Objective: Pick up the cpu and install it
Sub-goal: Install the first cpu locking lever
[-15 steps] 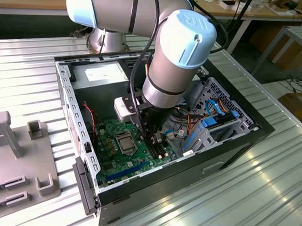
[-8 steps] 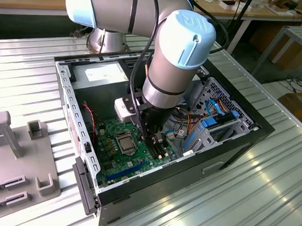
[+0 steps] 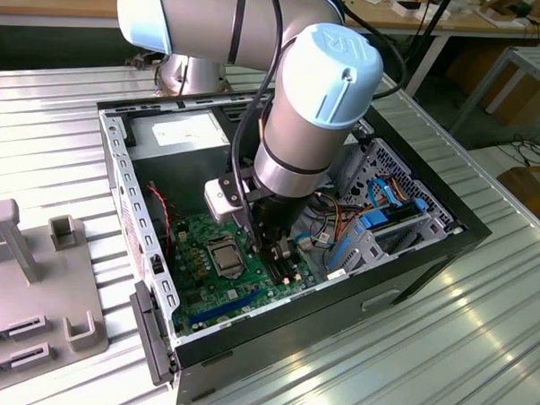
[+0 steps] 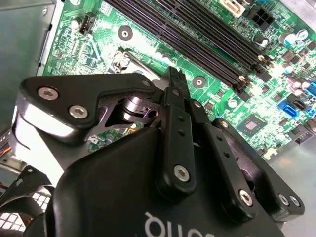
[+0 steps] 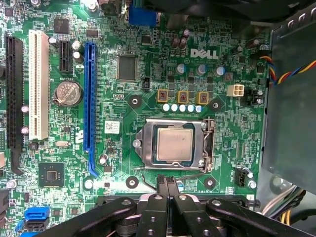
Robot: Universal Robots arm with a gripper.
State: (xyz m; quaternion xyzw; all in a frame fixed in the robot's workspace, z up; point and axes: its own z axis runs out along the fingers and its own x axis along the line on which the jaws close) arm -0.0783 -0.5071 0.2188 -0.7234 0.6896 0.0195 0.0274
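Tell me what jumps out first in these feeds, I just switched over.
The arm's big grey wrist reaches down into the open computer case in the exterior view, gripper low over the green motherboard. In the first wrist view the silvery cpu already lies in its metal-framed socket, with the closed fingertips beside the socket's edge, holding nothing.

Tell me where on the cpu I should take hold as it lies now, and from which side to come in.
Come straight down from above. The cpu lies flat in the socket frame, whose metal rim hems all four sides, so a sideways approach looks blocked. Probably only two opposite edges of its raised silvery top offer any hold. The pincer sits shut and empty just beside the frame.
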